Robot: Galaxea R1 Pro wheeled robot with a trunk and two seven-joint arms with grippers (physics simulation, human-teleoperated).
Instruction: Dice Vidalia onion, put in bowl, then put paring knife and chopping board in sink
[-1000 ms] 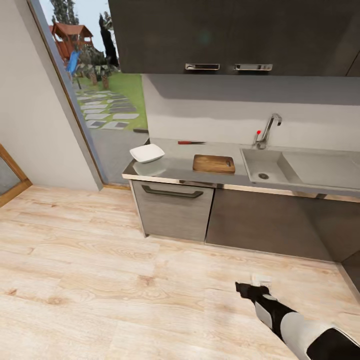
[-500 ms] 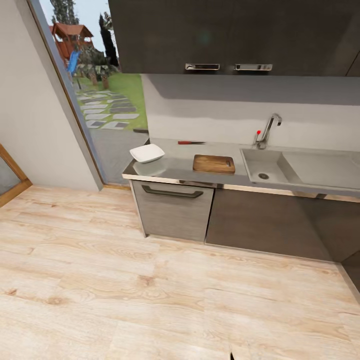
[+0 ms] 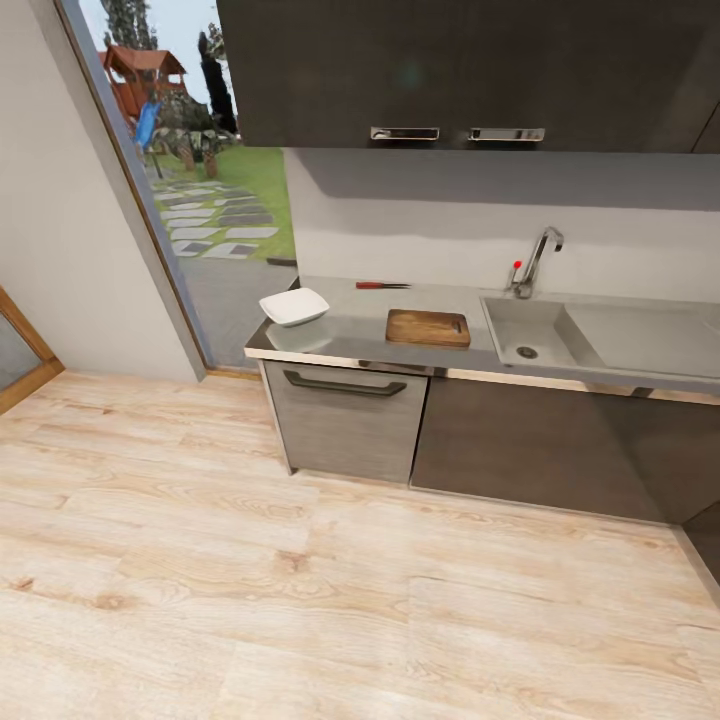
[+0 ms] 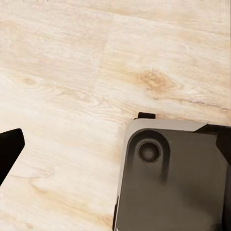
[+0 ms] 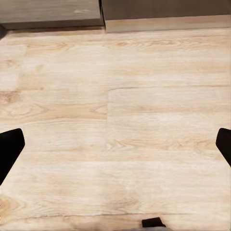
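We are standing well back from the countertop [image 3: 350, 335], so the step in hand is only the approach; nothing of the task is taken up yet. On the countertop the bowl [image 3: 294, 306] sits at the left, the chopping board [image 3: 428, 327] lies to its right, and the paring knife [image 3: 383, 285] lies farther back, near the wall. The sink [image 3: 530, 335] is to the right of the board, under the tap [image 3: 535, 260]. We cannot see the Vidalia onion (the near wall of the basin hides part of its bottom).

In the wrist views both arms hang over the wooden floor [image 3: 250, 560]. The right gripper [image 5: 115, 144] has its fingertips wide apart and holds nothing; the left gripper [image 4: 115, 149] looks spread too, also with nothing in it.

In our judgement, the next move is to drive closer and toward the right, until the sink is in reach.
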